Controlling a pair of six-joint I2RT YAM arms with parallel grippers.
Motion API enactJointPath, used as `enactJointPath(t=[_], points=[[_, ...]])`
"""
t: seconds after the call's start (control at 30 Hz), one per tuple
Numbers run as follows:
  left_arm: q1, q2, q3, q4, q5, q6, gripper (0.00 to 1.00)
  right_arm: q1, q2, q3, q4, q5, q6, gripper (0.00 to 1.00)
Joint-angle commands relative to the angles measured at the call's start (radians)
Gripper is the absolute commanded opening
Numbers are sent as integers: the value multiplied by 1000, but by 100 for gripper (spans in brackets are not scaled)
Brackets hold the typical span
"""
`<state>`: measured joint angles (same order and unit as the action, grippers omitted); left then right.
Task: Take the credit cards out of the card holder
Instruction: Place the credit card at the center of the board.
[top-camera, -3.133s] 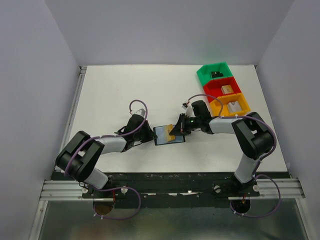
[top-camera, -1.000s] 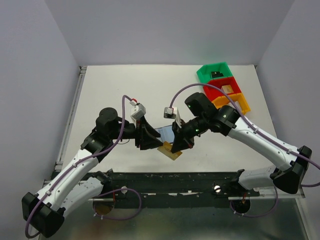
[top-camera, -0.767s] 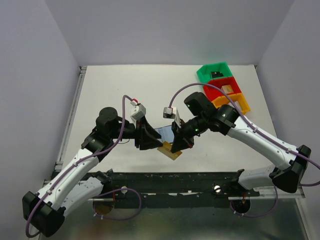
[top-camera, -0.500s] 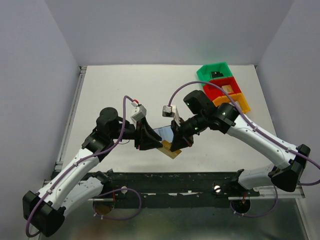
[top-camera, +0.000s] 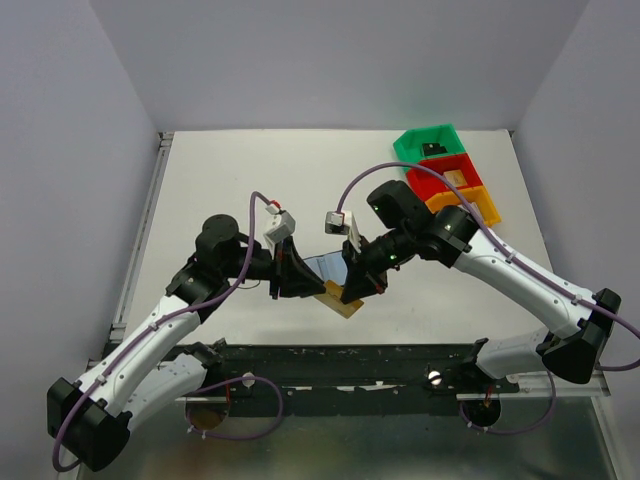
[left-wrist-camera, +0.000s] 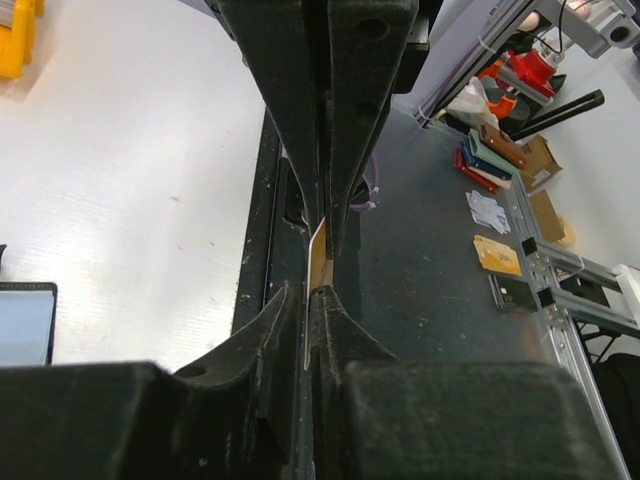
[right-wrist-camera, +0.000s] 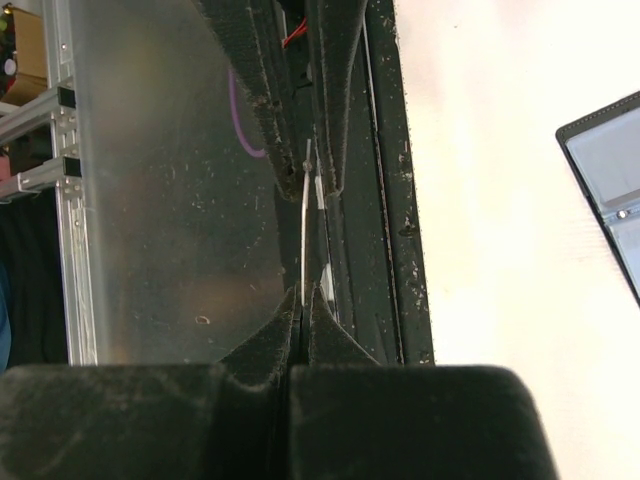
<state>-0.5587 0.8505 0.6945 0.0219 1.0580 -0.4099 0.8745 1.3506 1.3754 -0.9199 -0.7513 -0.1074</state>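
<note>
The card holder (top-camera: 322, 267) lies open on the table, blue-grey pockets up. It also shows in the left wrist view (left-wrist-camera: 24, 324) and the right wrist view (right-wrist-camera: 612, 180). A gold-orange credit card (top-camera: 341, 302) is held in the air near the table's front edge. My left gripper (top-camera: 304, 286) and my right gripper (top-camera: 352, 290) meet over it from opposite sides. The left wrist view shows the left gripper (left-wrist-camera: 310, 296) closing on the card's thin edge (left-wrist-camera: 318, 258). The right gripper (right-wrist-camera: 302, 296) is shut on the same card (right-wrist-camera: 304, 225). The other cards are hidden.
A green bin (top-camera: 430, 143), a red bin (top-camera: 446, 176) and an orange bin (top-camera: 466, 206) stand in a row at the back right, each with small items. The table's black front rail (top-camera: 330, 352) lies just below the grippers.
Three seconds ago both grippers were low at the holder with the gold card on it. Now both arms are raised with the card out. In the last second hardly anything moved.
</note>
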Motion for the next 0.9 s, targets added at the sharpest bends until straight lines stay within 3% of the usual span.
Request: enactJointPath(t=[0.0,0.07,0.17,0.3,0.5,0.6,0.67,0.73,0.87], points=[[-15,5,-13,30,42,5,18,6,8,28,-11,4,-11,0],[-17,2,-15,32,33,3,13,6,10,27,-8,4,-8,2],[-20,-11,-21,36,14,3,0,6,7,24,-2,6,-2,13],[-18,-34,-30,35,-18,5,0,4,-11,22,21,59,44,30],[14,-65,-50,19,-198,5,0,-112,-122,-31,177,251,219,36],[49,-96,-84,84,-338,-68,0,-175,-267,-154,378,409,331,37],[71,-137,-139,180,-415,-142,0,-180,-353,-270,523,498,414,52],[85,-172,-193,300,-472,-223,0,-184,-410,-366,637,494,477,58],[97,-179,-246,479,-468,-357,0,-184,-407,-446,725,357,561,59]])
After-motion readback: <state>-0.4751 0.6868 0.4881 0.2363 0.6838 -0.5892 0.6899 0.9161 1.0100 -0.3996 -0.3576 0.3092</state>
